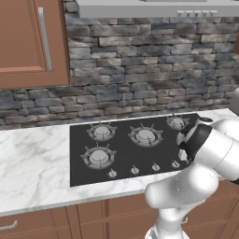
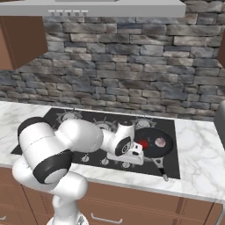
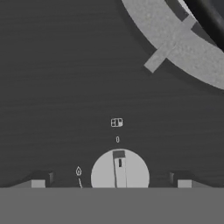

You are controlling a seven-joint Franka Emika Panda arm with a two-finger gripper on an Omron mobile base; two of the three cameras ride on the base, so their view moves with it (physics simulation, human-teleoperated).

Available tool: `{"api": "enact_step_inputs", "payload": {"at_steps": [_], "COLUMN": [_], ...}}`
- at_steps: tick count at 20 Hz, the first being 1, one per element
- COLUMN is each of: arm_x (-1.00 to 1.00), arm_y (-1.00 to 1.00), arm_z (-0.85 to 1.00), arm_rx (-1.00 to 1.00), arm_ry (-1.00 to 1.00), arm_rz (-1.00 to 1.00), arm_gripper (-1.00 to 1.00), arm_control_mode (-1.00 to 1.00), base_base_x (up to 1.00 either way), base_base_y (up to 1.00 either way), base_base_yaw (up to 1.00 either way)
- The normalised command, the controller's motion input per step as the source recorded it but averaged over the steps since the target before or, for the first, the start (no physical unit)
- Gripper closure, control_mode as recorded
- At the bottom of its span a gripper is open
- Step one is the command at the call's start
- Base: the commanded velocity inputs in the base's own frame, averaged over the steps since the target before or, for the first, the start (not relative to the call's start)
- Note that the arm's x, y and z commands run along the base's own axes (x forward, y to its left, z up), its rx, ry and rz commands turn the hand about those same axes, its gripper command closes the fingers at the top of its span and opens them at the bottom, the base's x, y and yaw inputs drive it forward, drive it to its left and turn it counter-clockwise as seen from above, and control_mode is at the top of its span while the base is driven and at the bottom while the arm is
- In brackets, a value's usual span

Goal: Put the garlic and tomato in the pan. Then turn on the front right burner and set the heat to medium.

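The black pan (image 2: 154,135) sits on the front right burner of the cooktop (image 2: 176,165), its short handle (image 2: 159,163) pointing toward the counter's front edge. Inside it lie the red tomato (image 2: 143,144) and the pale garlic (image 2: 161,142), side by side. My gripper (image 2: 133,154) hovers low over the knob row, just left of the pan. In the hand view, the gripper (image 3: 111,179) is open. Its fingertips (image 3: 42,178) stand wide on either side of a round grey knob (image 3: 119,173) and do not touch it. The knob's pointer faces the small "0" mark (image 3: 117,139).
A burner grate (image 3: 188,43) and the pan's dark rim (image 3: 210,13) fill the hand view's upper right. Other knobs (image 1: 135,170) line the cooktop's front edge. Four bare burners (image 1: 145,136) lie left and behind. Behind the cooktop is a stone wall (image 1: 140,60), with a hood (image 2: 114,8) overhead.
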Motion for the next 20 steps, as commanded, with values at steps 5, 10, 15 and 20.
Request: {"api": "enact_step_inputs", "payload": {"at_steps": [5,10,15,20], "arm_x": [0.00,0.00,0.00,0.00], "arm_y": [0.00,0.00,0.00,-0.02], "arm_z": [-0.20,0.00,-0.11,-0.26], "arm_rx": [0.06,0.00,-0.01,-0.07], "arm_ry": [0.00,0.00,0.01,-0.01], "arm_rz": [0.00,0.00,0.00,0.02], "arm_gripper": [1.00,1.00,1.00,1.00], "arm_control_mode": [-1.00,-1.00,-1.00,-1.00], "base_base_x": [0.00,0.00,0.00,0.00], "base_base_y": [0.00,0.00,0.00,0.00], "base_base_yaw": [0.00,0.00,0.00,0.00]}}
